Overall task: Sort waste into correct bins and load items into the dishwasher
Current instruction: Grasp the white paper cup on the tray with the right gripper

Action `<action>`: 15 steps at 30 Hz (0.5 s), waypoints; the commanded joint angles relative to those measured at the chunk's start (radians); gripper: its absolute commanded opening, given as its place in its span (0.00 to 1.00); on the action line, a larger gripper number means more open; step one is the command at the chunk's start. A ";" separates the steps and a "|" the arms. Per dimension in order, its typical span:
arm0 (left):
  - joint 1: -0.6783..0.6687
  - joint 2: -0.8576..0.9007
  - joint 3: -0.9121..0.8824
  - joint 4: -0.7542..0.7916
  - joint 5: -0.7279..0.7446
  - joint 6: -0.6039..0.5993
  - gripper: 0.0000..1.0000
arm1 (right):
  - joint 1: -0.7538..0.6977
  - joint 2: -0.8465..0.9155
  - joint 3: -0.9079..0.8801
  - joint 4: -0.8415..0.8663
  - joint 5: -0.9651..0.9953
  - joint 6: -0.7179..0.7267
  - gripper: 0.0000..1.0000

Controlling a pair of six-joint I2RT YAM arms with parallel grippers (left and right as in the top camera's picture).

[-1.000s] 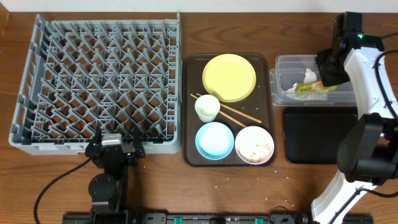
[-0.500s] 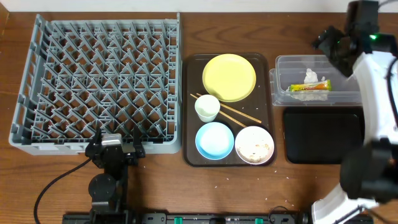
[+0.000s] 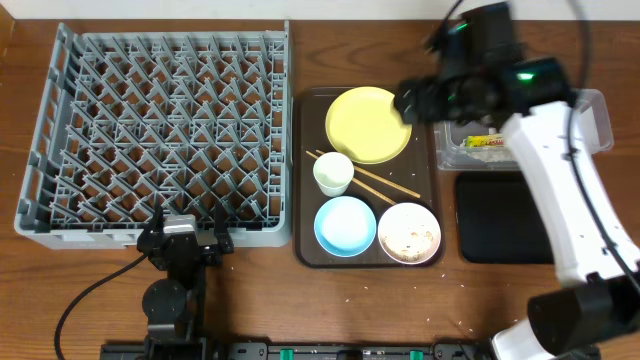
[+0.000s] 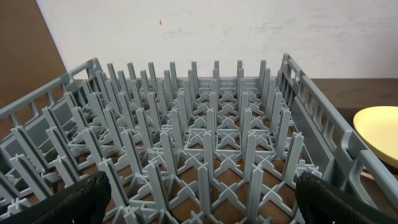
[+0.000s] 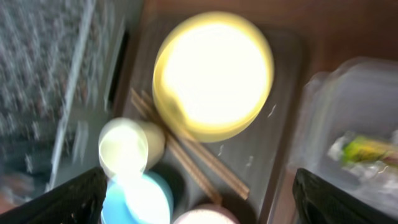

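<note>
Wooden tabletop (image 3: 320, 300): my right gripper (image 5: 199, 202) hangs wide open, empty, over the yellow plate (image 5: 214, 68); only overhead shows the black tray (image 3: 500, 215).

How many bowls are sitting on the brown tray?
2: the light blue bowl at the tray's near edge, and the white bowl beside it. The right arm hides one far corner.

Wooden table (image 3: 260, 300): dark brown, visible grain, evenly lit. In the overhead view a pale strip (image 3: 200, 8) runs along its far edge at 12 o'clock. Left wrist view: off-white wall (image 4: 261, 31) at 12 o'clock, bearing a small red speck (image 4: 160, 22); plain brown panel (image 4: 25, 50) at 10 o'clock.
</note>
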 commanded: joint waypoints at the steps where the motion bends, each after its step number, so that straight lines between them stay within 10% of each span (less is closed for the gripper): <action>1: 0.005 -0.004 -0.027 -0.026 -0.006 -0.005 0.95 | 0.053 0.051 -0.019 -0.084 0.026 -0.060 0.91; 15: 0.005 -0.004 -0.027 -0.026 -0.006 -0.005 0.95 | 0.192 0.143 -0.080 0.137 0.041 0.212 0.79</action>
